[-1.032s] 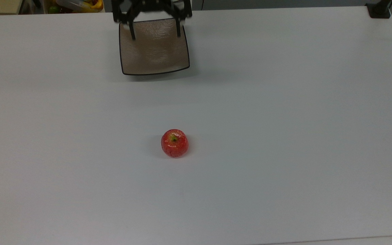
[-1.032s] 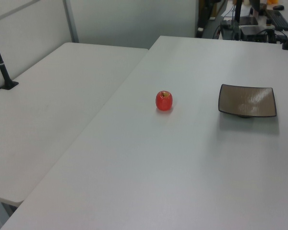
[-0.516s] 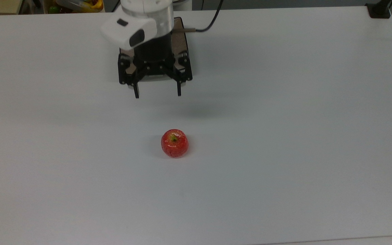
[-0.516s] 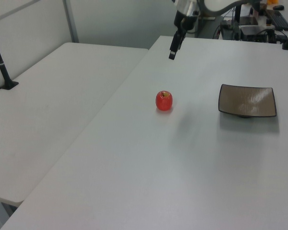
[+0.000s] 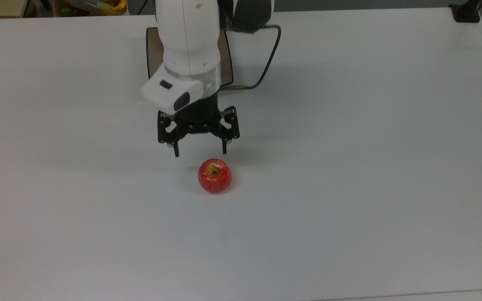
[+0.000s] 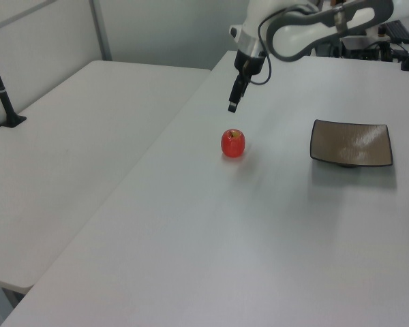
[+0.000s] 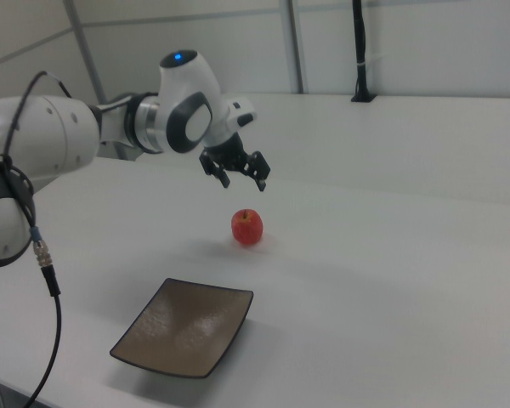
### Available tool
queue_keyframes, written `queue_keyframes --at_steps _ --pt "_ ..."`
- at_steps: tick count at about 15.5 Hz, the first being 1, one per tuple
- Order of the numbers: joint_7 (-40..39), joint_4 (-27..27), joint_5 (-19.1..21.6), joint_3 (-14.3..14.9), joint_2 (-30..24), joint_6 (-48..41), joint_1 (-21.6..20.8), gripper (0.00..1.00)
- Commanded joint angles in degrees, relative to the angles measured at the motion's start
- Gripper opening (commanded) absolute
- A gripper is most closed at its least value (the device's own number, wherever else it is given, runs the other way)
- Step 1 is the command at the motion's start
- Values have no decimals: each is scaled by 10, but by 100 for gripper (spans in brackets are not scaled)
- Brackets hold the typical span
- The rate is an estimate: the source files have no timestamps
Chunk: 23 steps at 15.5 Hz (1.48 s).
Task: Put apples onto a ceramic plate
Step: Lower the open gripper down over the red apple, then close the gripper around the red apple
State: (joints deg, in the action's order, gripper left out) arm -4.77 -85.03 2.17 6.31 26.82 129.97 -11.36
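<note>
A small glossy red apple [image 5: 215, 176] [image 6: 233, 143] [image 7: 247, 227] with a yellow-green stem patch rests on the white table. My gripper [image 5: 200, 153] [image 6: 232, 107] [image 7: 242, 182] hangs open in the air above the table, just short of the apple on the plate's side, fingers pointing down and holding nothing. The square taupe plate [image 6: 352, 143] [image 7: 187, 326] with a thin black rim sits apart from the apple; in the top view the arm covers most of the plate [image 5: 154, 46].
The white table [image 5: 349, 167] spreads wide around the apple. A second white table [image 6: 75, 136] adjoins it at the left view's left. Black posts [image 5: 467, 10] [image 6: 1, 88] [image 7: 361, 55] stand at table edges. The arm's cable [image 5: 266, 62] loops beside the plate.
The arm has swung from over the plate toward the apple, and the open gripper now hovers close beside it. The apple and plate have not moved.
</note>
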Motion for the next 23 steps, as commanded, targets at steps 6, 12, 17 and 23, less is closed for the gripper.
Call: queue_keyframes --at_steps 6,12,17,23 --pt "-5 -27 -15 -13 61 85 -9 100" --pt "-5 -29 -44 -22 95 99 -9 100" --pt "-5 -29 -75 -24 99 99 -9 96" --pt "-5 -29 -75 -24 98 98 -8 51"
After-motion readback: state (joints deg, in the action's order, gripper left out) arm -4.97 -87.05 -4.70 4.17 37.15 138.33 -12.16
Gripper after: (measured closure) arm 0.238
